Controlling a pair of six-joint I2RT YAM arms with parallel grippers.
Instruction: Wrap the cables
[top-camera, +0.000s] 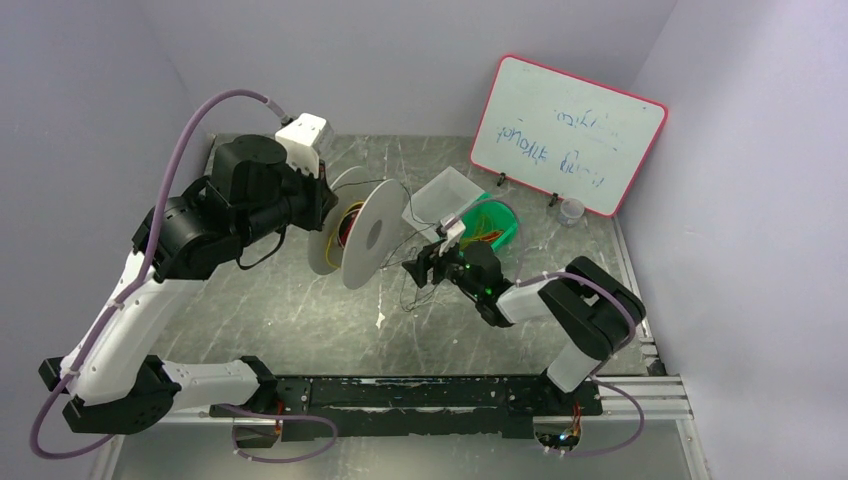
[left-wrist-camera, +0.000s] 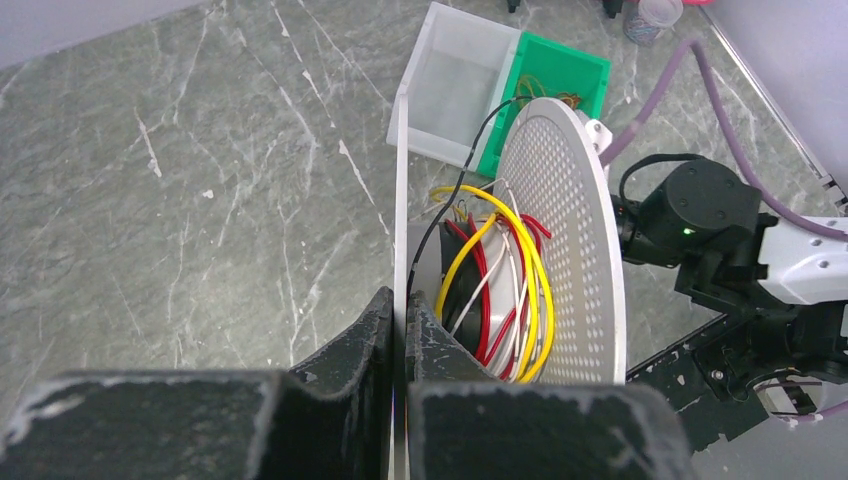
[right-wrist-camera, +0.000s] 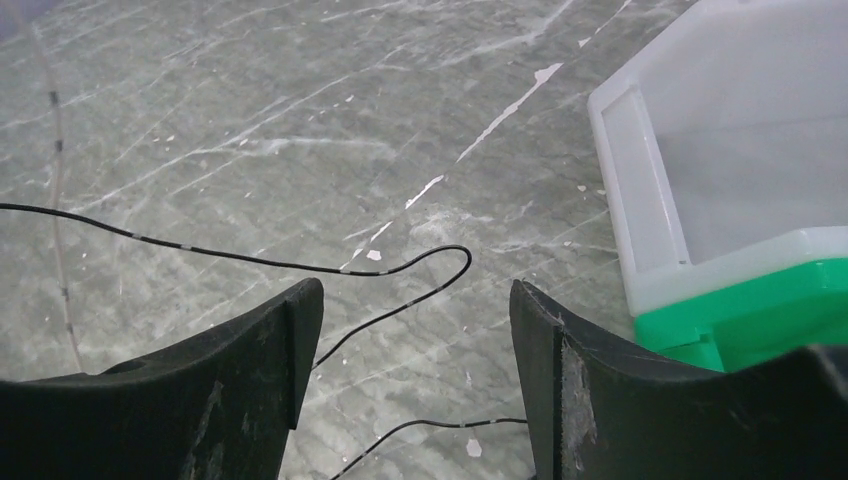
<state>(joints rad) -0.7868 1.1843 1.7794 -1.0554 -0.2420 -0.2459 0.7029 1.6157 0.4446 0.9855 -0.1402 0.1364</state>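
Observation:
A white spool (top-camera: 366, 234) with two round flanges is held upright above the table. My left gripper (left-wrist-camera: 408, 318) is shut on its near flange (left-wrist-camera: 401, 200). Yellow, red and white cables (left-wrist-camera: 505, 290) are wound on the core between the flanges. A black cable (left-wrist-camera: 470, 150) runs from the spool down to the table (top-camera: 405, 285). In the right wrist view the black cable (right-wrist-camera: 250, 262) lies looped on the table, and my right gripper (right-wrist-camera: 415, 300) is open just above it, with a stretch of the cable between the fingers. More cables (top-camera: 492, 222) lie in the green bin.
A clear plastic bin (top-camera: 440, 200) sits beside the green bin (top-camera: 505, 232) at the back middle; both show in the right wrist view (right-wrist-camera: 730, 180). A whiteboard (top-camera: 568, 135) leans at the back right, with a small clear cup (top-camera: 571, 210) by it. The table is grey marble.

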